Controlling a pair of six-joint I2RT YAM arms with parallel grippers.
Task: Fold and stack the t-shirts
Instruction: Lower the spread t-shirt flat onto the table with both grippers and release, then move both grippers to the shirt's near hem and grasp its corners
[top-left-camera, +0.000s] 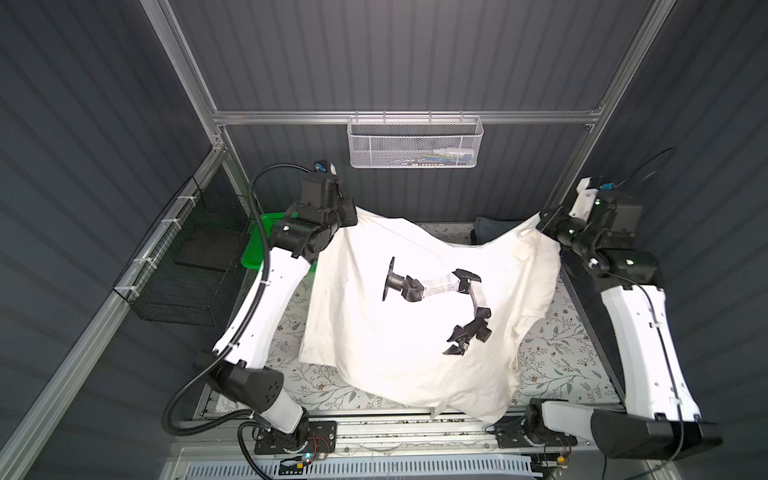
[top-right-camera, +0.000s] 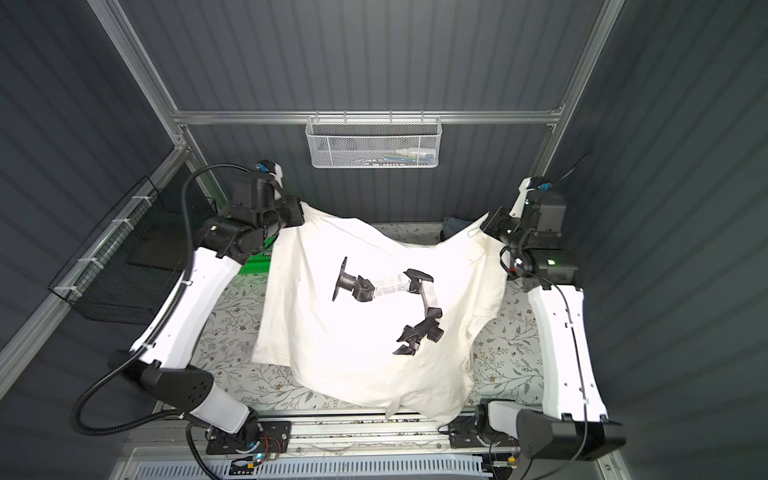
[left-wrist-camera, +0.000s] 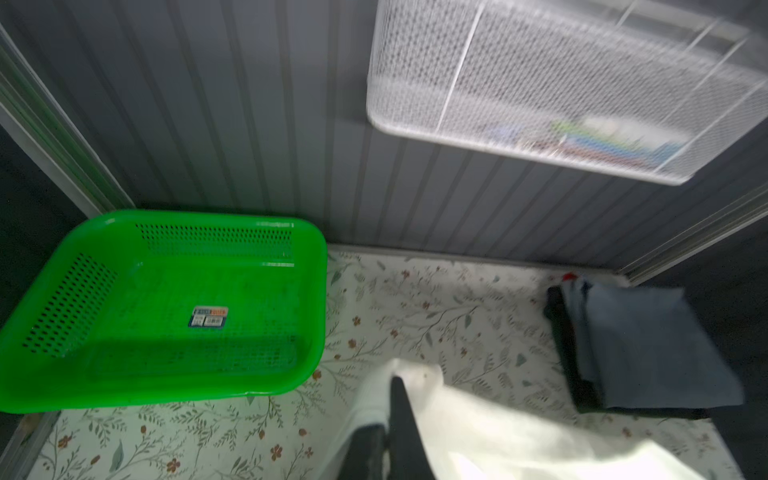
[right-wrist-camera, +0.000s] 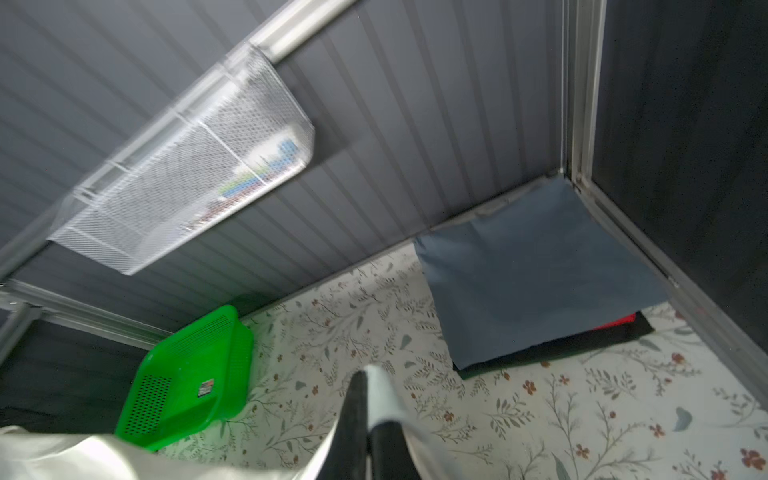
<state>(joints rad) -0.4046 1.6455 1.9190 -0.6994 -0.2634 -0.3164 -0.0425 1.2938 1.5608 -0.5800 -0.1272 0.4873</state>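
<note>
Cotton, soft and light: the cream tee (top-left-camera: 395, 332) with the black robot-arm print hangs like a hammock over the table (top-left-camera: 291, 382). Near edge spills past the front rail, middle sags slack, far edge is held up. No stiffness, so my guess is it droops and bunches wherever unsupported. Thin cloth could slip out of a shallow pinch. Best hold looks like a deep bite at seams, hem or shoulder corners, two points well apart to keep it taut.

Left tool (top-left-camera: 351, 216) is pinched closed on the far-left corner, cloth wrapped round a finger (left-wrist-camera: 401, 403). Right tool (top-left-camera: 542, 222) is clamped on the far-right corner likewise.

Behind, in the table's far right corner, sits the folded stack (right-wrist-camera: 536, 270): slate-blue tee on top, dark and red beneath, lying flat. Green basket (left-wrist-camera: 166, 311) far left, wire basket (top-left-camera: 415, 143) on the back wall.
</note>
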